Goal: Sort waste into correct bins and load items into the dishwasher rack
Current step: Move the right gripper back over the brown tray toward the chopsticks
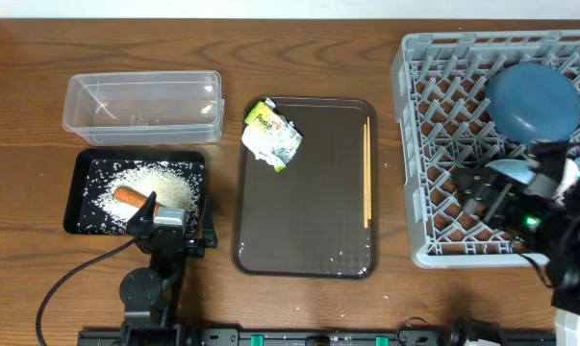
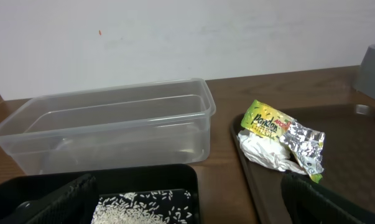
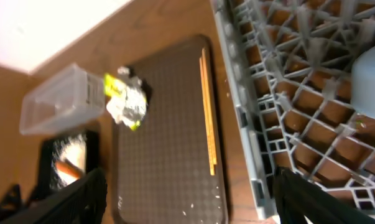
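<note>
The black tray (image 1: 86,183) holds loose rice (image 1: 164,183) and the orange carrot (image 1: 130,195). My left gripper (image 1: 179,213) is open and empty at its front edge; in the left wrist view the jaws (image 2: 187,208) straddle the tray's rice (image 2: 143,205). The clear box (image 1: 140,106) looks empty. The crumpled wrapper (image 1: 272,135) and chopsticks (image 1: 367,173) lie on the brown serving tray (image 1: 304,221). The dark-blue dish (image 1: 532,101) rests in the grey rack (image 1: 434,144). My right gripper (image 1: 487,197) is open and empty over the rack's front part. Pale dishware is partly seen in the rack beneath my right arm.
A few rice grains (image 1: 338,258) lie on the serving tray's front right corner. The right wrist view shows its jaws (image 3: 187,205), the chopsticks (image 3: 207,106), the wrapper (image 3: 126,99) and a pale blue rounded edge (image 3: 370,81) I cannot identify.
</note>
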{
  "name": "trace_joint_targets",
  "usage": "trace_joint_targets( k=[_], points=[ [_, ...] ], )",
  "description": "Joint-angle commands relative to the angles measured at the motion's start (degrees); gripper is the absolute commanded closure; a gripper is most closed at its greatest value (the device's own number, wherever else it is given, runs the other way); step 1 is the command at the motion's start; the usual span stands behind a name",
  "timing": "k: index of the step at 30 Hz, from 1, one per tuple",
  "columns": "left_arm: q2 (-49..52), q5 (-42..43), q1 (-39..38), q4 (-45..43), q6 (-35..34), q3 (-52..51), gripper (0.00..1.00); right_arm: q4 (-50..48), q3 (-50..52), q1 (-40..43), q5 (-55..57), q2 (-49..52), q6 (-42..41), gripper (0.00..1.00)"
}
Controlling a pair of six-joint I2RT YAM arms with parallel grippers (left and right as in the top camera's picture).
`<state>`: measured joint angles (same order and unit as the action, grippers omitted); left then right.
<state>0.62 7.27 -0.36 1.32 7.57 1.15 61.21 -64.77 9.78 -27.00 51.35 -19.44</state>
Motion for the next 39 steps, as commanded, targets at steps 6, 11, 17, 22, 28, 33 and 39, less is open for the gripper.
trace_joint_targets(
  k=[6,11,17,22,28,33,39],
  points=[
    [-0.39,0.61,0.28,2.03,0.52,-0.92,0.04,-4.52,-2.40,-22.99,18.25,8.94,-5.81,0.19],
    [-0.39,0.61,0.28,2.03,0.52,-0.92,0.04,0.11,-12.72,-31.65,26.75,23.56,-7.17,0.17],
    [-0.39,0.61,0.28,2.01,0.52,-0.92,0.04,8.98,-27.58,-34.58,27.65,43.30,-7.10,0.16],
    [-0.39,0.61,0.28,2.03,0.52,-0.92,0.04,8.11,-30.80,-36.46,27.71,54.77,-7.98,0.21],
    [-0.39,0.61,0.28,2.03,0.52,-0.92,0.04,5.44,-30.80,-36.63,26.73,63.36,-10.49,0.51],
    [-0.39,0.61,0.28,2.01,0.52,-0.92,0.04,4.22,-30.77,-36.96,27.02,68.06,-10.78,0.47],
    [-0.39,0.61,0.28,2.01,0.52,-0.92,0.04,2.64,-30.69,-36.30,25.42,72.04,-10.25,0.47]
  ],
)
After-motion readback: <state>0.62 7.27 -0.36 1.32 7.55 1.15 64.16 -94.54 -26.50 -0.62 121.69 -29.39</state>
